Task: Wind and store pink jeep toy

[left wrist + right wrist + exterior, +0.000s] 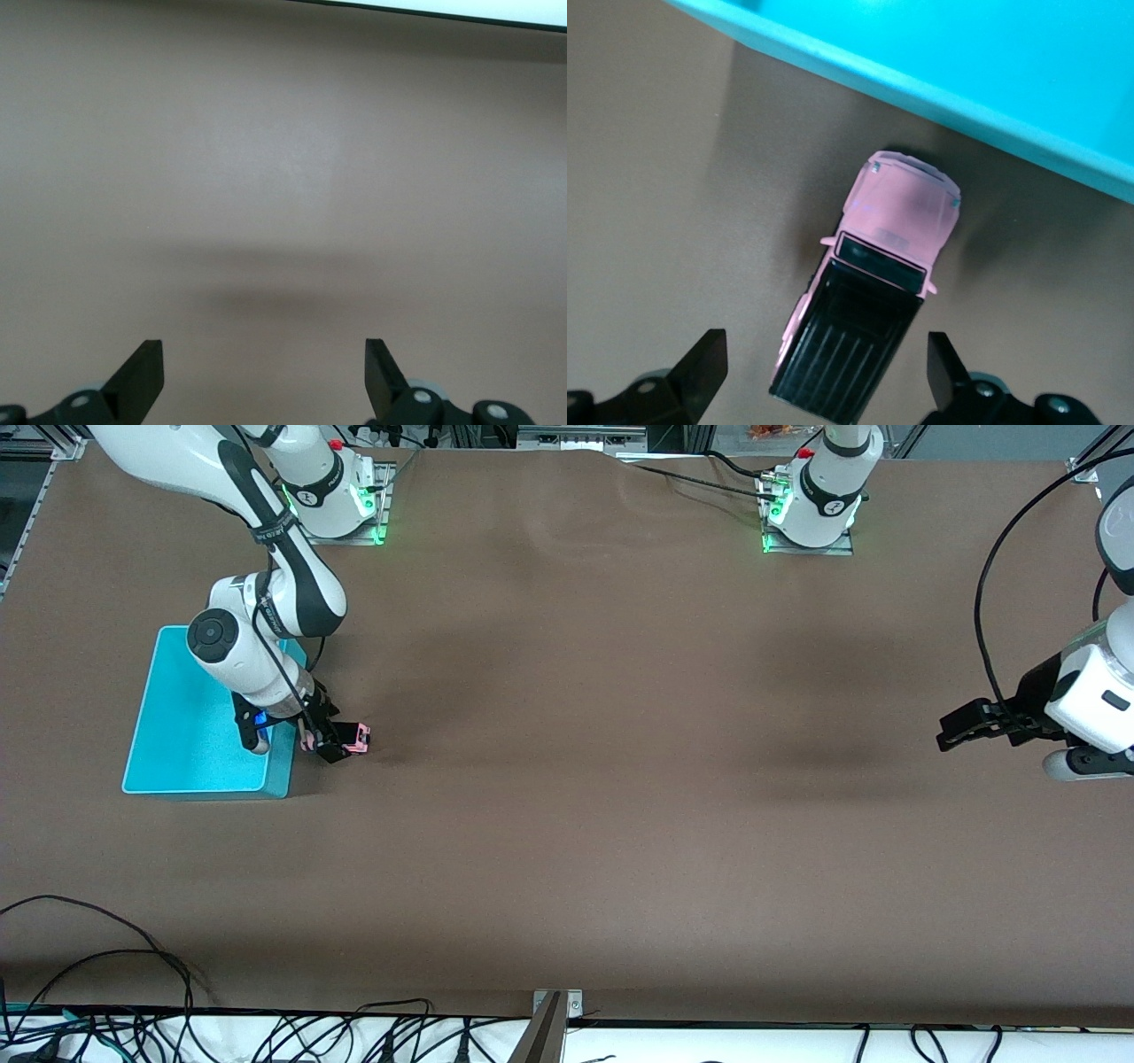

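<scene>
The pink jeep toy (359,737) stands on the brown table just beside the turquoise bin (177,726), on the side toward the left arm's end. In the right wrist view the pink jeep toy (877,292) shows its pink hood pointing at the wall of the turquoise bin (966,53). Its black ribbed roof lies between the fingers of my right gripper (826,347). That right gripper (323,746) is open, low over the jeep, with gaps on both sides. My left gripper (952,731) waits open over bare table at the left arm's end, nothing between its fingers (142,372).
The bin sits under the right arm's wrist. Both arm bases (811,514) stand along the table's edge farthest from the front camera. Black cables (133,974) and a metal bracket (554,1014) lie at the edge nearest to it.
</scene>
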